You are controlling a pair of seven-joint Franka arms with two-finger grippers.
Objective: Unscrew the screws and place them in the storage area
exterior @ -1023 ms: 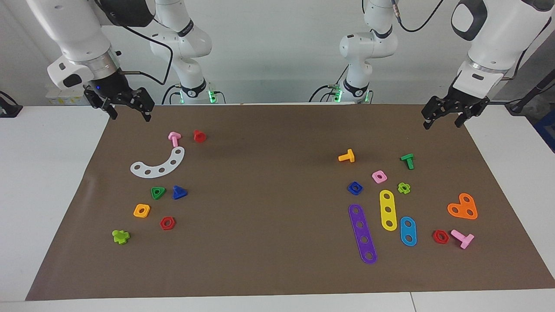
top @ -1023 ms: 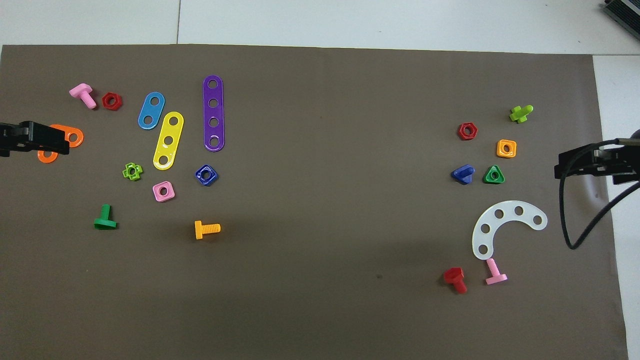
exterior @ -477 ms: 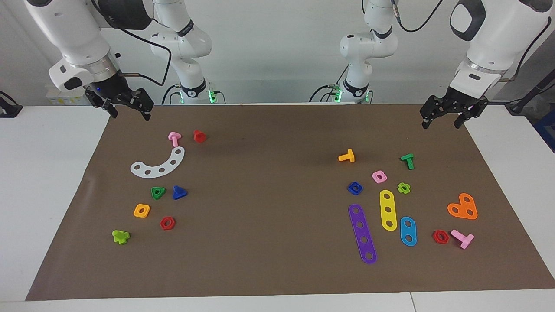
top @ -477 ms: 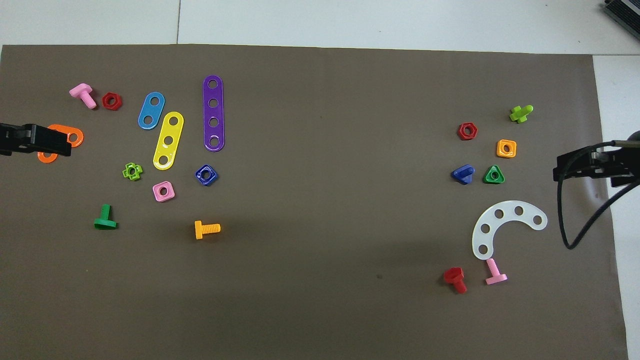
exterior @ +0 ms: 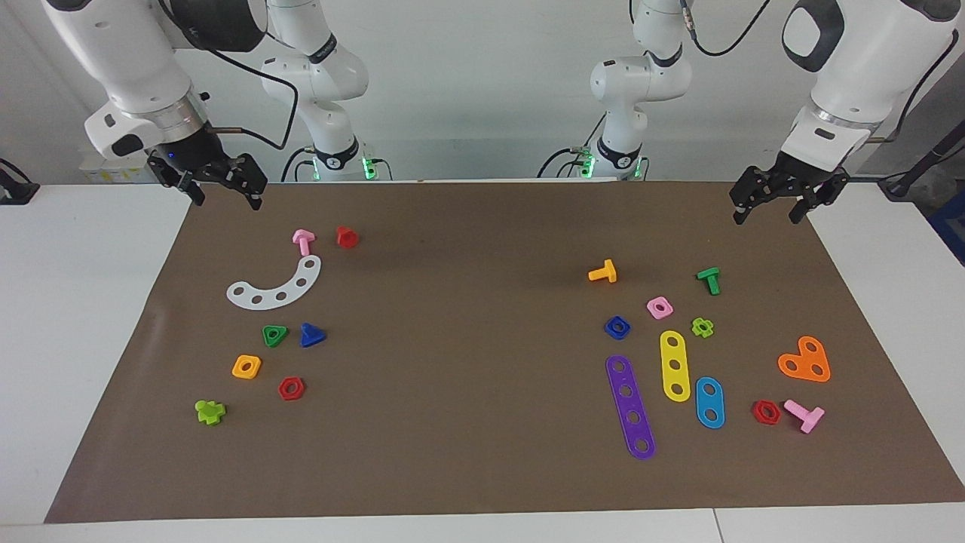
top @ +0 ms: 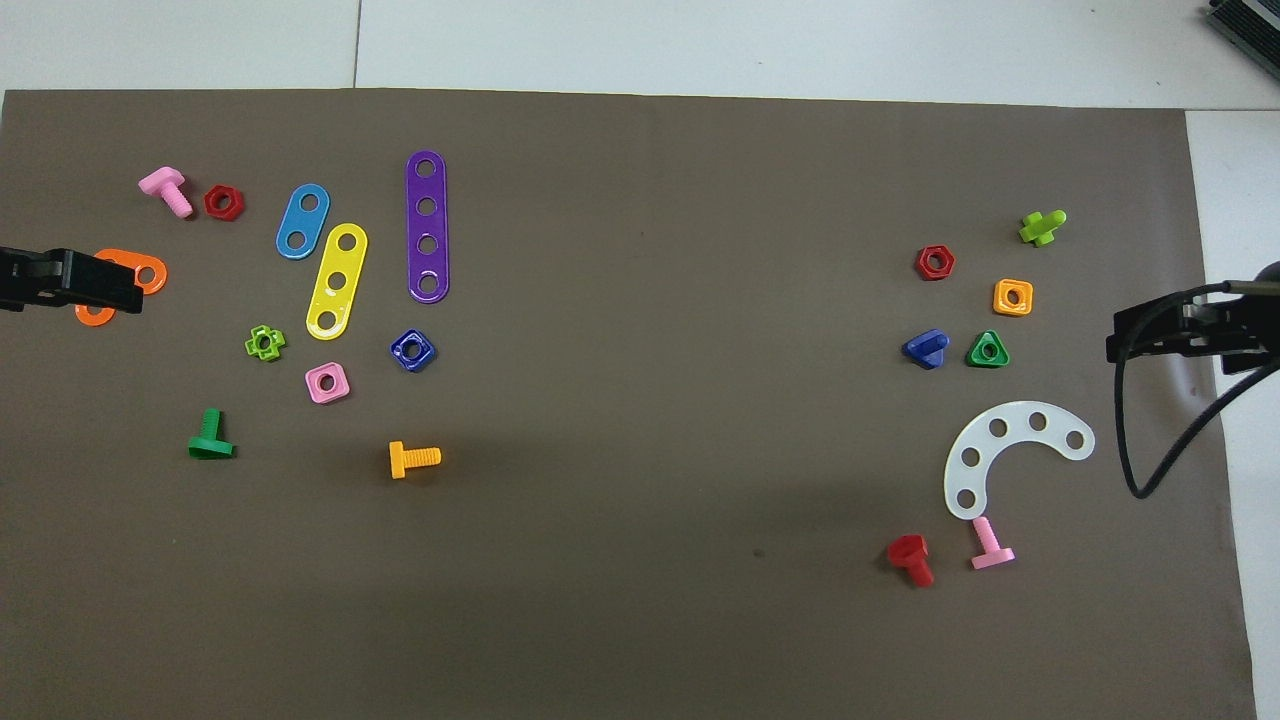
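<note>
A: Where do the grippers hang?

B: The right gripper [exterior: 226, 197] is up over the middle of the brown mat's [exterior: 482, 475] side edge at its own end, with its jaws apart and empty. The left gripper [exterior: 767, 216] is over the middle of the other side edge, and it is also spread and holds nothing.

A: And the blue pieces?

B: They are farther in and already separate. The dark-blue bolt [exterior: 311, 335] lies at the right arm's end, just beside the green triangular nut [exterior: 274, 335] and farther from the robots than the white curved strip [exterior: 275, 286]. I judge the right arm has the shorter reach to it.

A: How does it lie?

B: It is on its side. The triangular head is down and the short shank seems to slant toward the green nut.

A: And its nut?

B: The dark-blue square nut [exterior: 617, 326] lies flat with its round hole up at the left arm's end, near the purple strip [exterior: 630, 407]. I see no marked storage area.
</note>
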